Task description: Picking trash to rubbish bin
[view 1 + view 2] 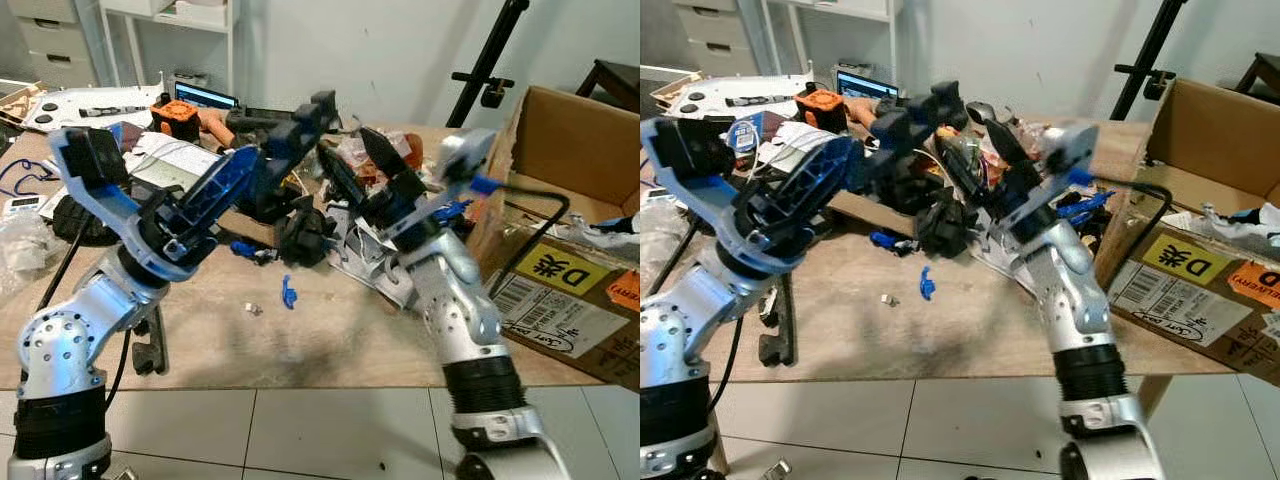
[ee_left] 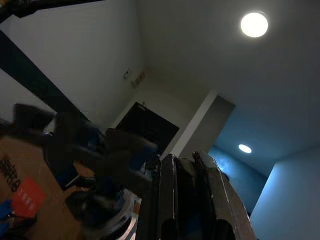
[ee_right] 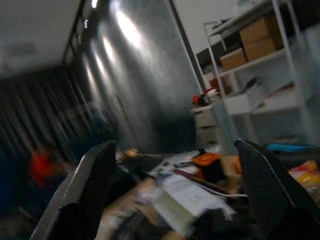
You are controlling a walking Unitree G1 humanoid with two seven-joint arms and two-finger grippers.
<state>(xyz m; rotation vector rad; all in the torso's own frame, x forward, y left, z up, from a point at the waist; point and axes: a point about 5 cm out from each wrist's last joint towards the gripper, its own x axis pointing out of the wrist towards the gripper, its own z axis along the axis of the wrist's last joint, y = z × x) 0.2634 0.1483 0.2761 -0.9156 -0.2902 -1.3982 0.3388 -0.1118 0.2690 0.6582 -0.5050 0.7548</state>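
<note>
Both arms raised over cluttered table (image 1: pixel 330 345), cardboard box (image 1: pixel 575 150) right

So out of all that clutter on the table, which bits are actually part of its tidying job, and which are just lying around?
Part of the job:
- crumpled wrappers heaped mid-table
- small blue scrap on the bare wood
- cardboard box on the robot's right, possibly serving as the bin
- left pincer, shut, and right pincer, open, both raised above the pile

Just lying about:
- laptop
- orange tool
- white shelf unit

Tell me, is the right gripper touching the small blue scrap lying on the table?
Apart. In the left eye view the right gripper is raised over the clutter pile, while the small blue scrap lies alone on bare table nearer the robot.
</note>
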